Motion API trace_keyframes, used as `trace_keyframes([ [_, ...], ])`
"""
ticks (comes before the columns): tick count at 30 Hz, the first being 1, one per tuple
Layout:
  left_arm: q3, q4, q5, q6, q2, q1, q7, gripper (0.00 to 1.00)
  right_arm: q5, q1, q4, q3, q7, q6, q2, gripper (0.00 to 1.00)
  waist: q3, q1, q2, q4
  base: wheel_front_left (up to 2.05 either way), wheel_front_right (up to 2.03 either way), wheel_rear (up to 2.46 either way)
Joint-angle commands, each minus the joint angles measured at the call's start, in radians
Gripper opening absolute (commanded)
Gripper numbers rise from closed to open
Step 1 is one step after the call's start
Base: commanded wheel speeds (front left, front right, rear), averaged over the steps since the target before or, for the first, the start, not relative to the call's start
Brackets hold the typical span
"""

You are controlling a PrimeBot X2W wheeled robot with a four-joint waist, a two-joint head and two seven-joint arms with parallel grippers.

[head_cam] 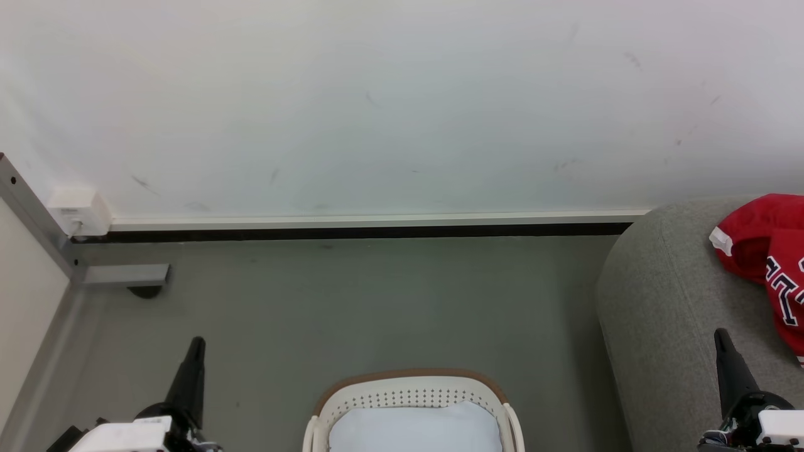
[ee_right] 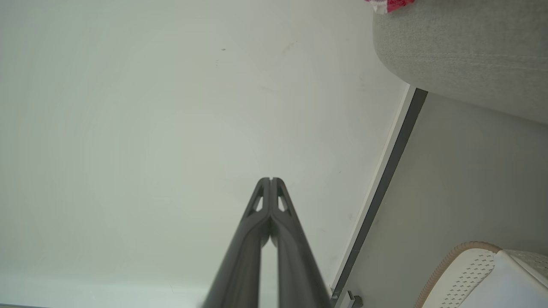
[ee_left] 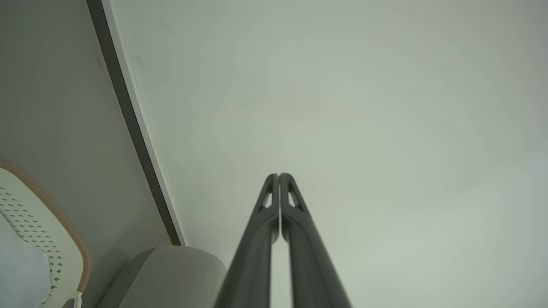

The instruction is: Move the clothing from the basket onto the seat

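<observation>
Red clothing (head_cam: 763, 251) lies bunched on the grey sofa (head_cam: 666, 301) at the right edge, black-and-white lettering showing on one fold; a scrap of it (ee_right: 387, 4) peeks over the sofa edge (ee_right: 462, 51). The white basket (head_cam: 411, 392) with a tan rim sits at bottom centre on the floor, its pale lining (head_cam: 414, 430) showing and no red in it. It also appears as the basket (ee_left: 38, 239) and the basket (ee_right: 475, 269) in the wrist views. My left gripper (head_cam: 198, 342) (ee_left: 278, 175) is shut and empty left of the basket. My right gripper (head_cam: 721, 333) (ee_right: 270, 179) is shut and empty over the sofa.
A pale wall (head_cam: 402, 107) with a white-and-black baseboard (head_cam: 377, 225) runs behind the grey floor (head_cam: 377, 301). A white socket box (head_cam: 78, 210) and grey metal frame (head_cam: 38, 220) stand at the left. The sofa corner (ee_left: 171, 273) sits beside the basket.
</observation>
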Motion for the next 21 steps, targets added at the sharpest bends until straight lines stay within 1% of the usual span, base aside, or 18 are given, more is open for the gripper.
trace_keyframes([
  [1,0.002,-0.004,-0.014,-0.004,0.007,-0.008,0.004,0.00,0.001,0.014,-0.006,-0.004,0.003,-0.002,0.000,0.00,0.000,0.0000,0.0000,0.000,0.00,0.00,0.00],
  [21,0.002,-0.004,-0.014,-0.004,0.007,-0.008,0.004,0.00,0.001,0.014,-0.006,-0.003,0.003,-0.002,0.000,0.00,0.000,0.0000,0.0000,0.000,0.00,0.00,0.00],
])
